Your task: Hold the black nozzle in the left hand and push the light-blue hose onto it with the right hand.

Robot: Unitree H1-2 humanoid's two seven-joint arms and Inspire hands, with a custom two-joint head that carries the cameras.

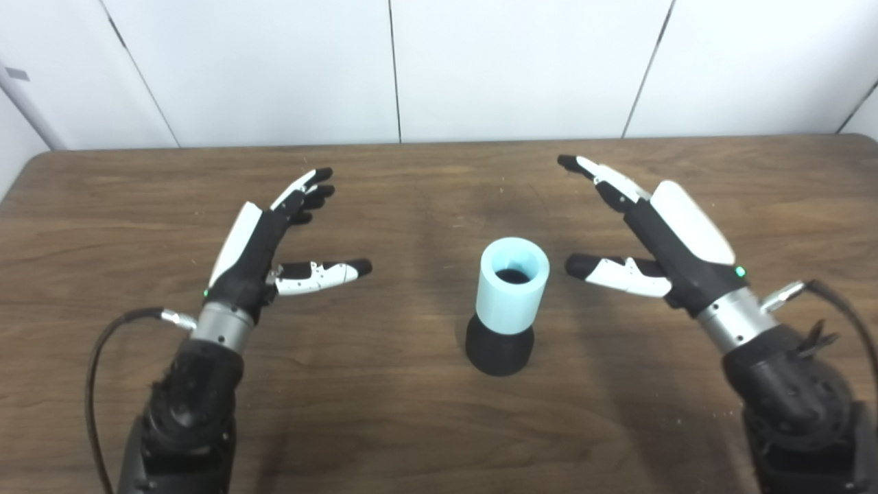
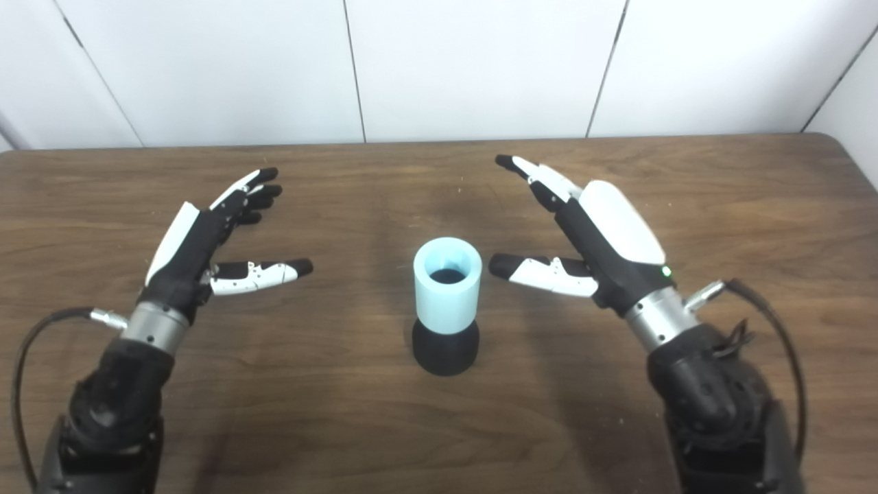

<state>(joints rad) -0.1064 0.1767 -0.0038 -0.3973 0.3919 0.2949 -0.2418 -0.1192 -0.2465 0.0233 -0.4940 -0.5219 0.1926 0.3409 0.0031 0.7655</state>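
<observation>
The light-blue hose (image 1: 513,285) already stands upright on the black nozzle (image 1: 500,350), its lower end seated over the nozzle's top, and the pair rests on the wooden bench (image 1: 425,412) with neither robot hand touching it. Judged from this, the push looks done, or nearly so, and what is left is to check the seating. To do that well, the left robot hand (image 1: 264,250) should close around the nozzle's flared black base, low down and clear of the hose's rim, so the base cannot tip or slide. The right robot hand (image 1: 662,247) should then wrap the hose's wall from the side and press straight down along its axis, not at a slant, since a tilted push could cock the sleeve or topple the stack.

Both robot hands are spread and empty, fingers apart, thumbs pointing inward toward the hose. The hose stands between them: the right thumb tip is just beside the hose's upper wall, not touching, while the left thumb tip is farther off, well apart from it.
</observation>
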